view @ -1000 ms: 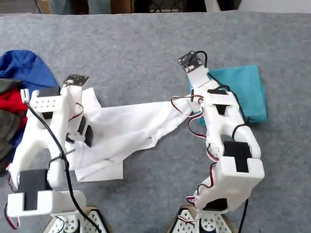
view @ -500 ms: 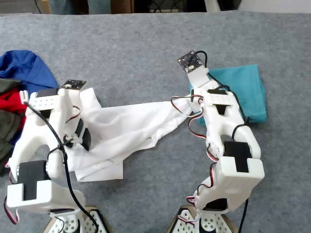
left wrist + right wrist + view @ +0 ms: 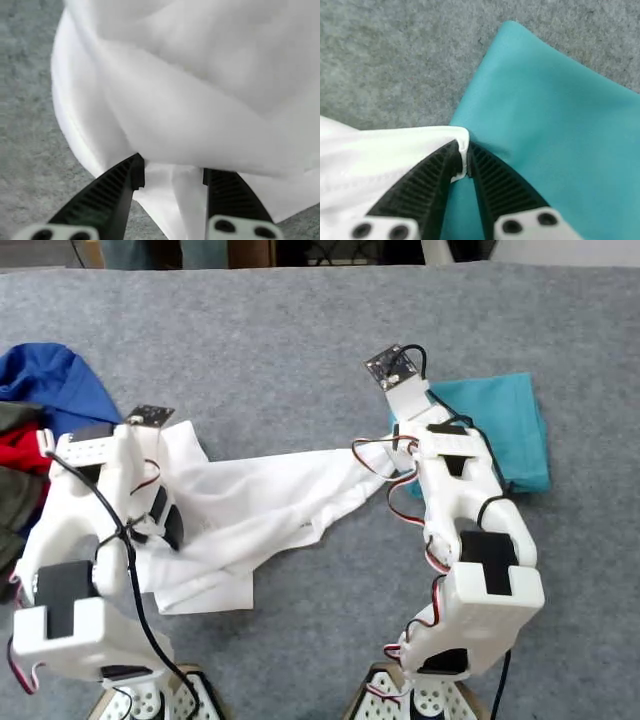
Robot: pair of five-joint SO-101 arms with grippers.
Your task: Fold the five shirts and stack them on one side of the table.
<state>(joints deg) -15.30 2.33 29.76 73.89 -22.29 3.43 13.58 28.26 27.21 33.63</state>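
Shirt: white shirt [image 3: 260,510] lies rumpled and stretched across the tabletop [image 3: 280,340] between your arms.
Change: your left arm [image 3: 90,530] has drawn back toward its base; the right has held.
Left fingers [image 3: 117,192]: spread, cloth between them.
Right fingers [image 3: 435,175]: pinching the shirt's edge above the folded teal shirt [image 3: 510,425].
Meaning: still flattening, no fold yet, likely.
Around: blue, red and dark shirts [image 3: 40,430] heaped at the left edge.
Obstacle: that pinched edge overlaps the teal shirt; pulling may disturb it.

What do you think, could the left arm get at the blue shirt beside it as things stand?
Probably yes. The blue shirt lies uncovered close beside the left arm. The left gripper stands open astride a fold of the white shirt, clamping nothing, so it looks free to go.
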